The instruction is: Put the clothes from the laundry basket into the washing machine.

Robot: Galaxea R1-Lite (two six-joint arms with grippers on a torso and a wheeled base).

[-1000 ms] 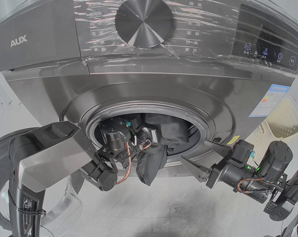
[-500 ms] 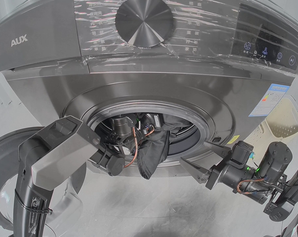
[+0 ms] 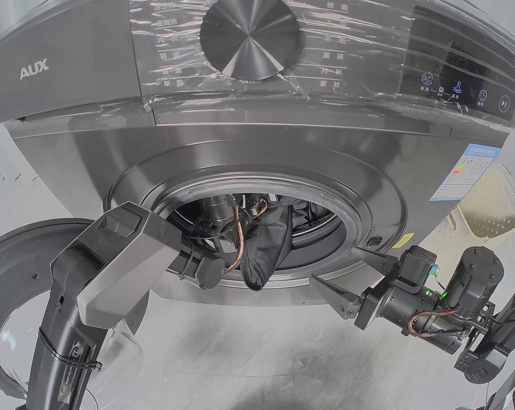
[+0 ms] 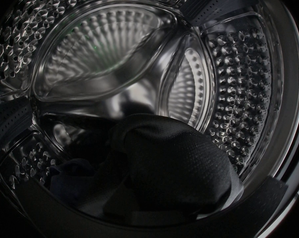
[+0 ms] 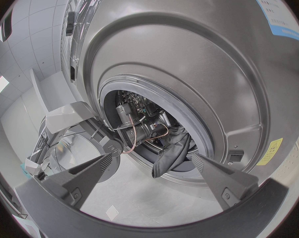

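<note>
The washing machine point(image 3: 269, 143) stands square in front of the robot, close enough for both arms to get to its round opening. Its door point(image 3: 9, 291) is swung fully back on the robot's left, which leaves the opening free. Behind the rim, the steel drum point(image 4: 242, 83) has room to spare, with cloth only along its lower front. The cream laundry basket point(image 3: 494, 206) stands beside the machine on the robot's right, near the right arm. Too little of its inside shows to say what is left in it. The left arm point(image 3: 121, 257) is in through the opening with its wrist past the rim, probably so that the load lands deep rather than at the lip. The left gripper lies behind the cloth, so I cannot tell whether it grips the cloth or has let go. The right gripper point(image 3: 334, 266) hangs outside, low and to the right of the opening, pointed toward it. Its fingers are spread wide and hold nothing, so it looks ready to help rather than busy. The black garment point(image 3: 266, 246) is mostly inside, heaped on the drum floor point(image 4: 176, 162), but one fold hangs out over the lower rim point(image 5: 171, 156). I judge this piece nearly loaded. The hanging fold needs pushing in, or it may slip out or catch in the door.
</note>
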